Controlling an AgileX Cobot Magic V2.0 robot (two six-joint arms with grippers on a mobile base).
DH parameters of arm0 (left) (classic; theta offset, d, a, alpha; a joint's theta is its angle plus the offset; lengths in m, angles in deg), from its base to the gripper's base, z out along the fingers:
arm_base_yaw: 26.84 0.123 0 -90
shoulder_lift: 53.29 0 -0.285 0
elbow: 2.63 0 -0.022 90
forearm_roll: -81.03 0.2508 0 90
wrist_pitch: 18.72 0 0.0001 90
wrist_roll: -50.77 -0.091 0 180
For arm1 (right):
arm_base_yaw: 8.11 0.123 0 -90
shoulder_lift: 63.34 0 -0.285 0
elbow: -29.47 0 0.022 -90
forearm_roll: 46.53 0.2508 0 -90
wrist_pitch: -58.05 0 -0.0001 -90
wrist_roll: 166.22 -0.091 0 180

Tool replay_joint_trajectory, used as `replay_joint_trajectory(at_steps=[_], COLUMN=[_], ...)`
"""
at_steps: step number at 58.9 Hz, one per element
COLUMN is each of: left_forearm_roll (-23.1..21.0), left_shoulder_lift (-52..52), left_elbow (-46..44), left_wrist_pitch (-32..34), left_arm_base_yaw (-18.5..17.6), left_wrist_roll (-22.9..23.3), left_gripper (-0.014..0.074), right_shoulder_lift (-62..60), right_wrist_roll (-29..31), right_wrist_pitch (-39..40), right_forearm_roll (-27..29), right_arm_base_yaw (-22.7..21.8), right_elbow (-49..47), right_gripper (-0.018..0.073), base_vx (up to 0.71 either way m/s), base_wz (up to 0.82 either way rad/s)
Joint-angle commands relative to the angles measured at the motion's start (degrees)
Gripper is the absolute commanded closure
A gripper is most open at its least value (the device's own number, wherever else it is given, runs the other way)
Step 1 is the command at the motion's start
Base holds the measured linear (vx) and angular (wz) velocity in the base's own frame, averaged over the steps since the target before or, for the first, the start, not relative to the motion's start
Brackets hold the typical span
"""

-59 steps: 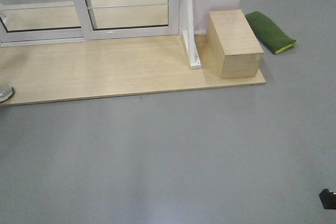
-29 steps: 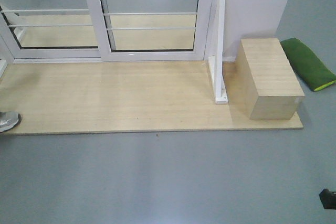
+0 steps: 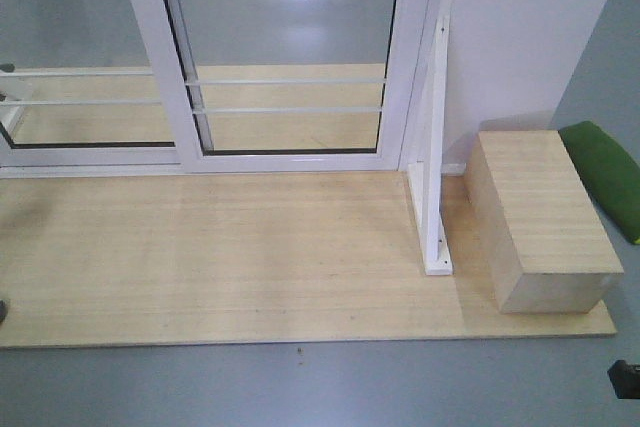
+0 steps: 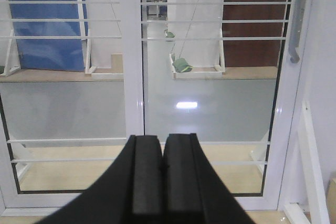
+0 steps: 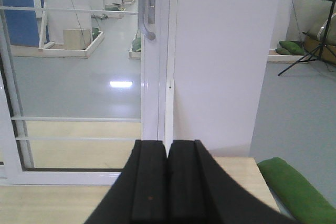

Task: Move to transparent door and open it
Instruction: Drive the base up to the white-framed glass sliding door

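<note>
**Two arms idle while the base closes on the door**

Both pairs are pressed together with nothing between them. The left fingers (image 4: 146, 177) point near the left edge of the right-hand glass. The right fingers (image 5: 149, 182) point at the seam where the door's stile meets the white wall (image 5: 226, 61). Neither pair touches anything.

Beyond them stands the transparent door (image 3: 290, 47), the right-hand glass panel, shut against the wall side of its frame. Its grey pull handle (image 4: 296, 19) is high on the right stile. The handle sits up and to the right in the left wrist view, and up and slightly left in the right wrist view.

Over the last second the front view has changed a good deal. The door has grown and slid toward the centre. The wooden platform (image 3: 230, 247) now fills about a third of the frame, with only a strip of grey floor (image 3: 300, 387) left below it. The wooden box (image 3: 545, 217) and green cushion (image 3: 605, 172) have moved down and toward the right edge. The base is therefore rolling forward and lining up on the door.

I judge the approach to be well along, but the opening has not begun. The handle is still well apart from both arms, and the right arm looks better placed to reach it.
</note>
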Motion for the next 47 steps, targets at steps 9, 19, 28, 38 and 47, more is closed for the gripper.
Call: replay_joint_trajectory(at_steps=[9,19,28,38,47], left_forearm_roll=[-0.6,-0.6,-0.6,-0.6,-0.6], left_shoulder_lift=[0.5,0.5,0.5,0.5,0.5], left_elbow=[1.7,1.7,1.7,1.7,1.7], left_wrist_pitch=[4.7,4.7,4.7,4.7,4.7], left_arm_base_yaw=[-0.2,-0.2,-0.2,-0.2,-0.2], left_wrist_roll=[-0.1,-0.1,-0.1,-0.1,-0.1], left_gripper=[0.0602,0.0602,0.0602,0.0602,0.0602], right_shoulder_lift=[-0.8,-0.8,-0.8,-0.8,-0.8], right_wrist_roll=[0.1,0.1,0.1,0.1,0.1], right_wrist_pitch=[4.7,4.7,4.7,4.7,4.7], right_forearm_roll=[0.0,0.0,0.0,0.0,0.0], right_arm_base_yaw=[-0.4,-0.4,-0.4,-0.4,-0.4], right_elbow=[0.8,0.8,0.8,0.8,0.8], right_gripper=[0.0567,0.0567,0.0567,0.0567,0.0567], base_vx=[0.52,0.5,0.46,0.43,0.39], base_wz=[0.01,0.0,-0.01,-0.02,-0.01])
